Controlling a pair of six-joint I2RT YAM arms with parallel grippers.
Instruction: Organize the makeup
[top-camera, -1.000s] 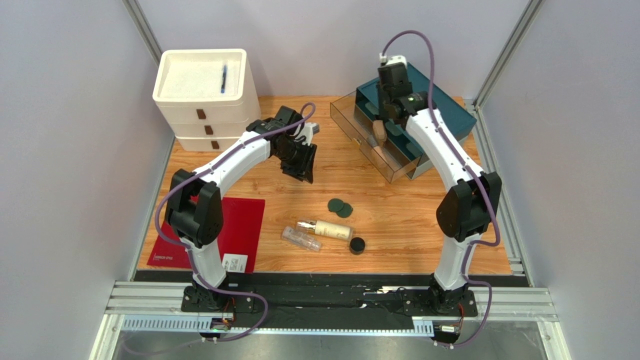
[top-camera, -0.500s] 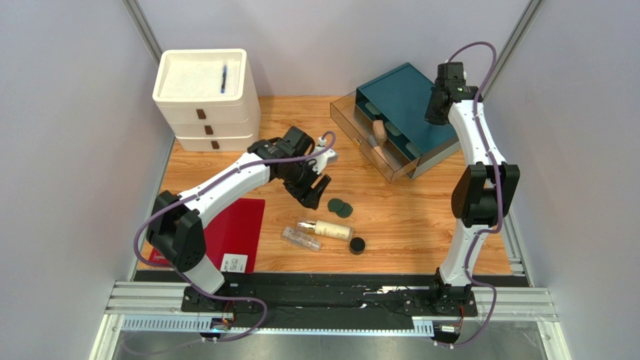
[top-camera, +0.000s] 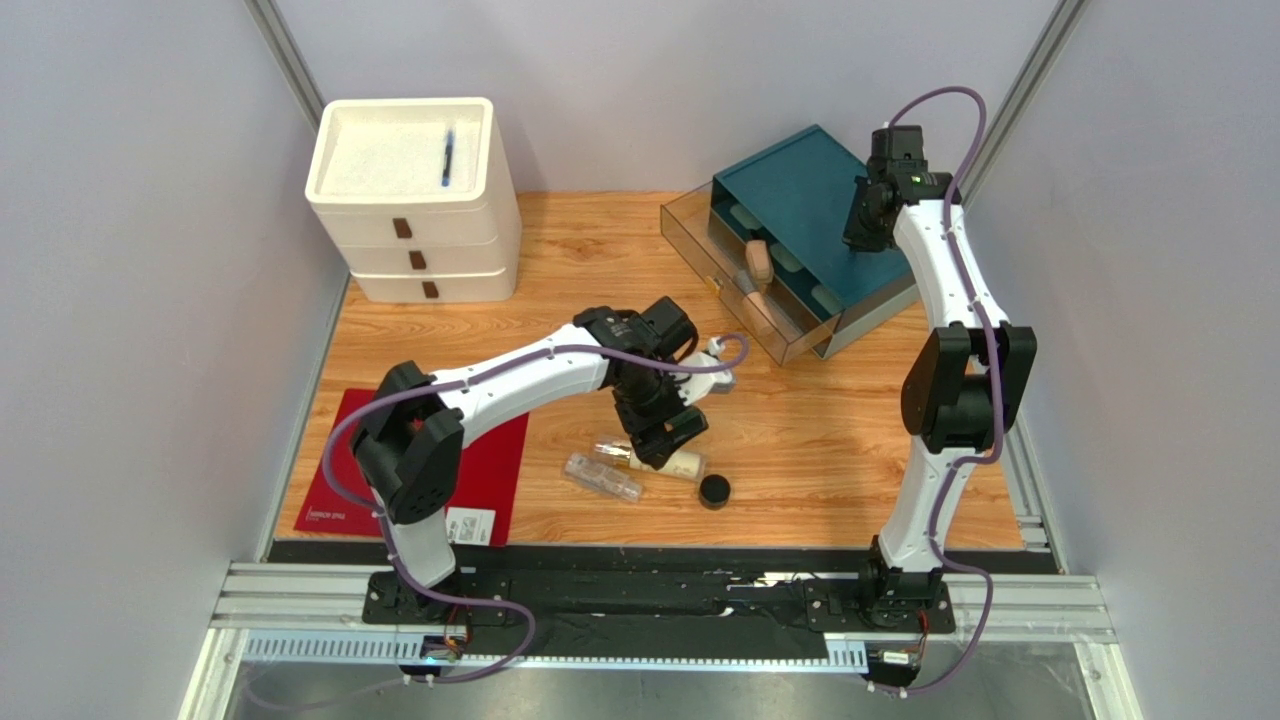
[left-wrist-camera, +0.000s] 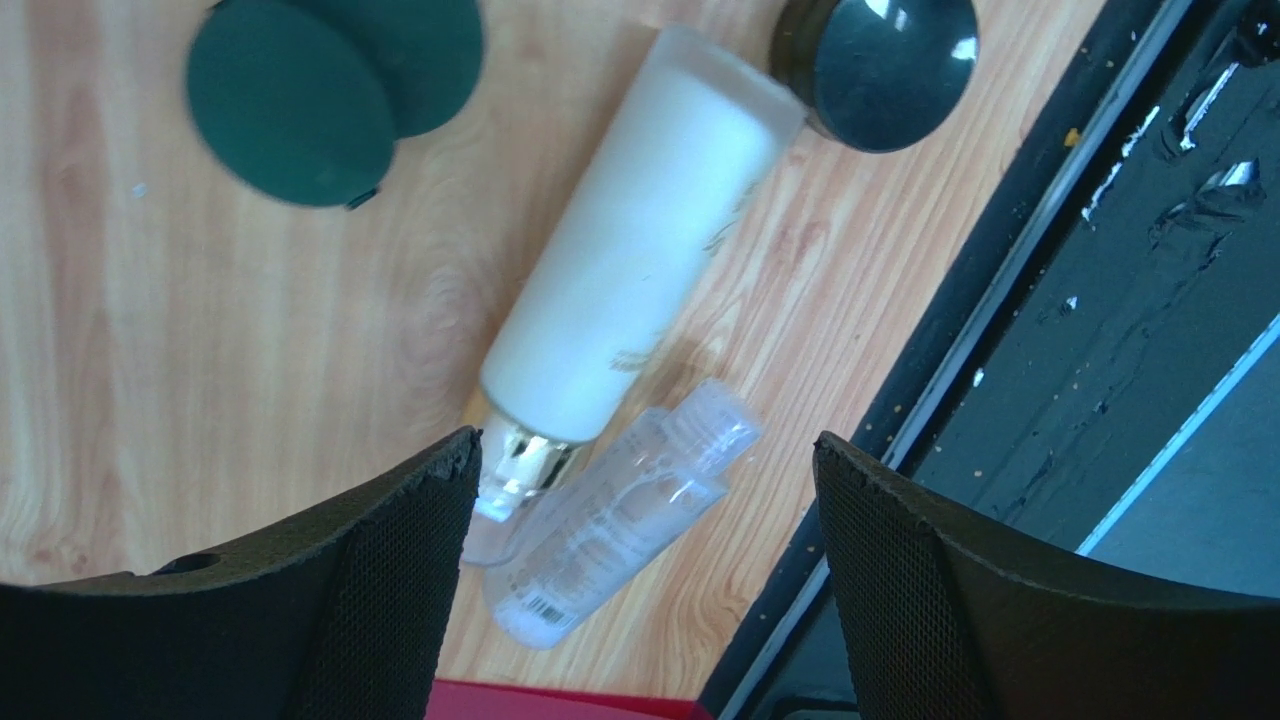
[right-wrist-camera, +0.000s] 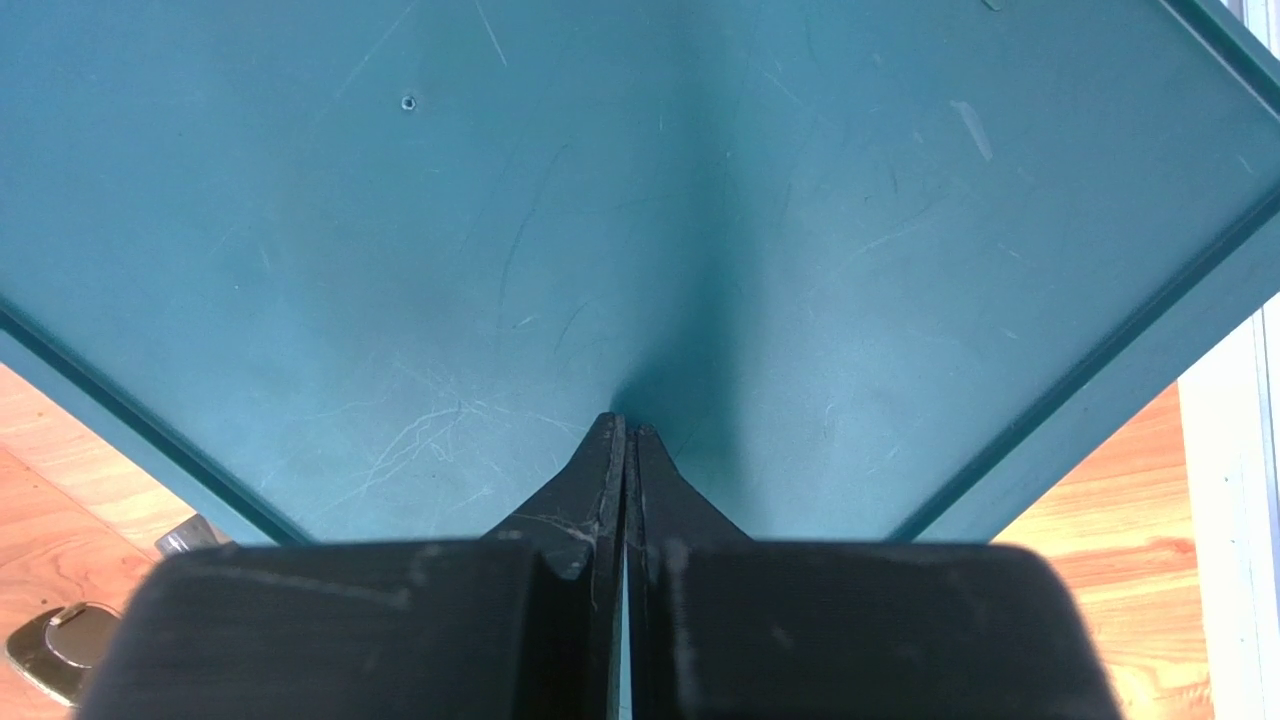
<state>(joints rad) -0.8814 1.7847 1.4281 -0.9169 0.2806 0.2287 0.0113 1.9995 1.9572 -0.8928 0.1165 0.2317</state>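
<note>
We hold our left gripper (left-wrist-camera: 646, 480), jaws spread wide, over the cream bottle (left-wrist-camera: 639, 255) lying left-right at centre near, clear bottle (left-wrist-camera: 624, 525) beside it, while our closed right gripper (right-wrist-camera: 624, 443) hangs far right.

From above I get bright, even light, with only faint, soft shadows on the table (top-camera: 842, 435). My left wrist view catches white glare on the black round jar (left-wrist-camera: 879, 68). On the right wrist view, a soft shadow dims the teal lid (right-wrist-camera: 451, 225) mid-frame

Dark-green discs (left-wrist-camera: 286, 98); cream gold-necked bottle (left-wrist-camera: 639, 255); black jar (left-wrist-camera: 879, 68).
</note>
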